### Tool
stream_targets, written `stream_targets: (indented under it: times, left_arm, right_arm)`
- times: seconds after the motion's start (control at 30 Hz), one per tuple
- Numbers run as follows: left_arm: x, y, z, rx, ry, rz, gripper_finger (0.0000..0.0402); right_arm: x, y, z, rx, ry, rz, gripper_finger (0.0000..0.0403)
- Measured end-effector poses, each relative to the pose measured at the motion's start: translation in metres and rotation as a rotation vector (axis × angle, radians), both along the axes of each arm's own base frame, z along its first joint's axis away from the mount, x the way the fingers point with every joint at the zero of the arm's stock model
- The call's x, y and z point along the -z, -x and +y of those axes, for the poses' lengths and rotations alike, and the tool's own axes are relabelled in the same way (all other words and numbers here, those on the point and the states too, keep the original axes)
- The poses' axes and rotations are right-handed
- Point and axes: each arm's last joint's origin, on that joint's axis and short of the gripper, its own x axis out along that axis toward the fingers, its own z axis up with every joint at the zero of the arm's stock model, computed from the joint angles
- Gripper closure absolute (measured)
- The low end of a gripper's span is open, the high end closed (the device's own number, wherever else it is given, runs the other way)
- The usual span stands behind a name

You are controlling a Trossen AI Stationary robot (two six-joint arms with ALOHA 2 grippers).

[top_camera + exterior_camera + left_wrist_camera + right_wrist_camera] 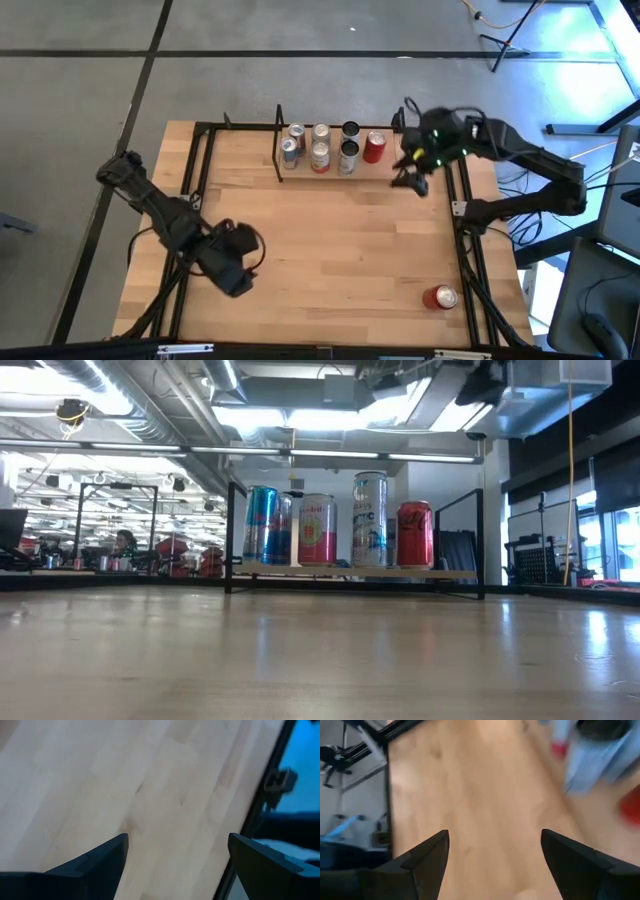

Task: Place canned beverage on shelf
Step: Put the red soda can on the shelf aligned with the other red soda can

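Just right of the shelf's (330, 172) right end, the right gripper (409, 178) hangs above the table (330, 260) with its two dark fingers (427, 852) spread wide and nothing between them; only bare wood shows in the gap in the right wrist view. Nearest to it, on the shelf's right end, stands a red can (374, 147), upright and clear of the fingers. Further from the gripper along the light-wood board stand a tall silver-and-blue can with a dark top (348, 152), a pink-and-white can (319, 156) and a blue-and-silver can (290, 150), with more cans behind them in a back row; all are upright between the two black wire end frames. In the low view the red can (415, 534) is at the row's right end, beside the tall silver can (369, 520). Well apart from this gripper, at the table's near right corner close to the black rail, another red can (439, 297) stands upright. Across the table, over the near left part, the left gripper (243, 262) waits with its fingers (100, 862) wide apart and empty above bare wood.
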Motion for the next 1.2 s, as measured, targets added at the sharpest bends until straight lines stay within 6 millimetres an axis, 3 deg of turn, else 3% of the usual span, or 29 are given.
stream_targets:
  times: [0.3,0.5,0.67,0.97,1.2]
  left_arm:
    - [0.0,0.02,-0.018,0.152,-0.096,-0.014,0.0073]
    - [0.0,0.024,-0.022,0.186,-0.111,-0.02,0.0073]
    - [0.0,0.026,-0.025,0.196,-0.122,-0.03,0.0073]
    - [0.0,0.027,-0.026,0.202,-0.122,-0.03,0.0073]
    - [0.0,0.027,-0.026,0.201,-0.122,-0.031,0.0073]
  right_arm:
    - [0.011,0.009,0.098,0.074,-0.218,0.303,0.0105]
    - [0.017,0.029,0.146,0.231,-0.296,0.425,0.0104]
    - [0.032,0.041,0.186,0.318,-0.297,0.603,0.0104]
    - [0.064,0.052,0.24,0.44,-0.239,0.848,0.0104]
    - [0.079,0.057,0.258,0.564,-0.209,0.878,0.0104]
